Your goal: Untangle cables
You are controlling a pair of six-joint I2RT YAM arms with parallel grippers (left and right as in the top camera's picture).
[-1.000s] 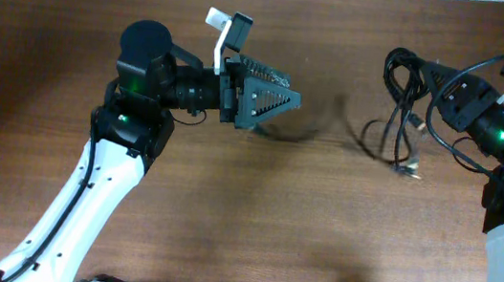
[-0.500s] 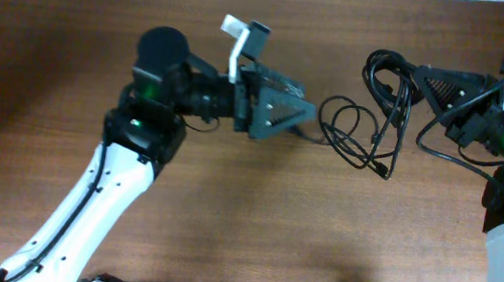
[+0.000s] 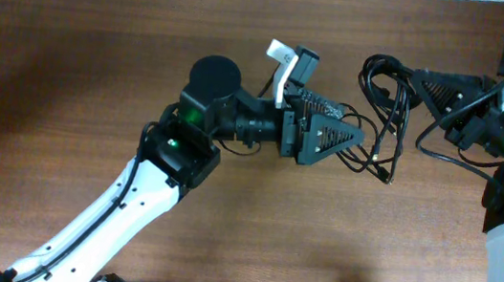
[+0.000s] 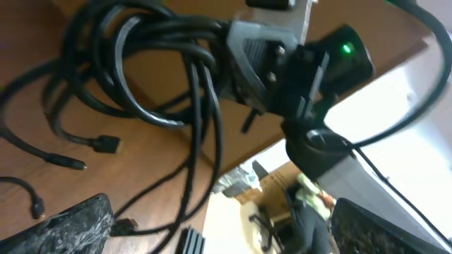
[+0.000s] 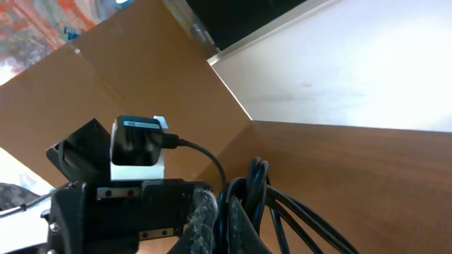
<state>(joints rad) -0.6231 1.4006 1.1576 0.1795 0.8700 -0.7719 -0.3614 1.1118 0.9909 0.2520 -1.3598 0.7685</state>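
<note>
Cables (image 3: 389, 81) partly behind left fingers (image 3: 329, 141)

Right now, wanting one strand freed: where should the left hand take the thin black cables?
Probably the thin black cables' strand ending in the small plug, from the left hand's side: it hangs clear of loops at the right hand.

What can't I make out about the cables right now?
Overhead: the left tool covers part of the cables; contact unclear.
Left wrist: blur hides which cord crosses which; plug ends too small to identify.
Right wrist: the bottom edge cuts off the cables at the right tool; grip point hidden.
</note>
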